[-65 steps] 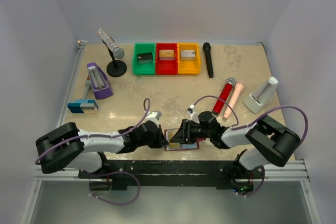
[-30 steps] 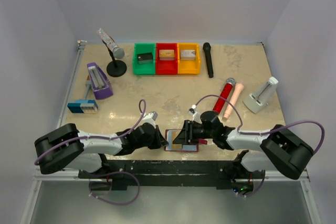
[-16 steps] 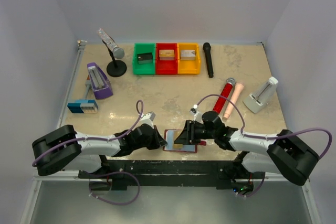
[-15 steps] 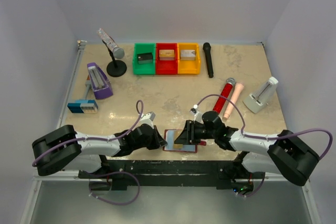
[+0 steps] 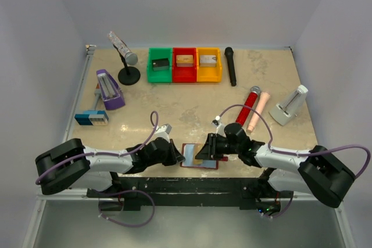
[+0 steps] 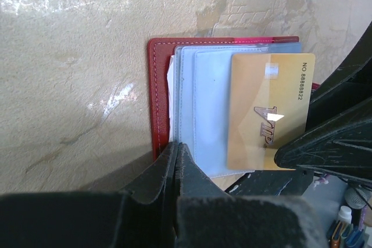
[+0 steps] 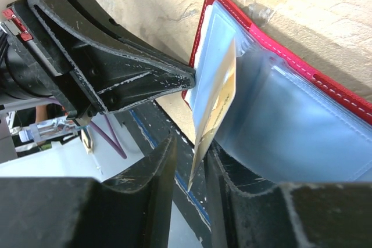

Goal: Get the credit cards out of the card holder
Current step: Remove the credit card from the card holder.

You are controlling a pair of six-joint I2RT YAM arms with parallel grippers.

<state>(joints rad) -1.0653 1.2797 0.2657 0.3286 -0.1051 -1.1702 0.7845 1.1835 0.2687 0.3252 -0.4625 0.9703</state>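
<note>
Right gripper (image 7: 192,154) jaws have narrowed yet gape astride gold card (image 6: 270,111); left gripper (image 6: 177,146) clenched, touching card holder (image 6: 158,97).

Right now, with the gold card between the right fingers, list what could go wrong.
1. The right gripper straddles only an edge of the gold card, with a gap on one side; closing there could slip off or bend it.
2. The shut left gripper pins just one edge of the card holder, so it may drag along with the card.
3. The holder lies close to the near edge of the table; a dropped card might fall off.
</note>
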